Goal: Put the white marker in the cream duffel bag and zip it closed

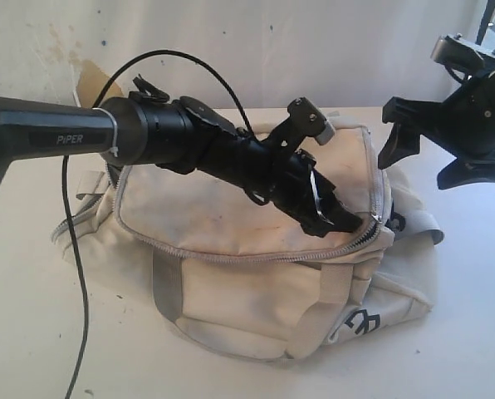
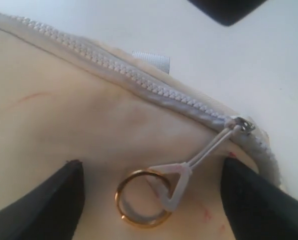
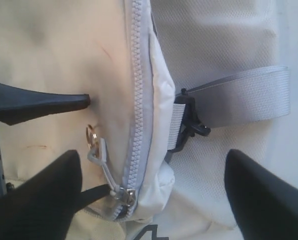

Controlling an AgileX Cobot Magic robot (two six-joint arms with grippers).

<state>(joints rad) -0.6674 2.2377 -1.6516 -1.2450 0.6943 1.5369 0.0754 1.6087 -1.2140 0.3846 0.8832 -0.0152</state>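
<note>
The cream duffel bag [image 1: 231,216] lies on the white table, its top flap stained. At its right front corner sits the zipper slider [image 2: 241,123], and the teeth leading to it are meshed. A white pull tab [image 2: 176,182] with a gold ring [image 2: 141,200] lies flat on the flap. My left gripper [image 2: 153,165] reaches across the bag and stands open over the tab and ring, a finger on each side, touching neither. My right gripper [image 1: 422,158] hangs open above the bag's right end, holding nothing. The white marker is out of view.
A grey webbing strap [image 3: 244,95] with a black buckle [image 3: 189,120] hangs off the bag's right end. A black cable [image 1: 73,274] droops from the left arm to the table. A wall stands close behind the bag.
</note>
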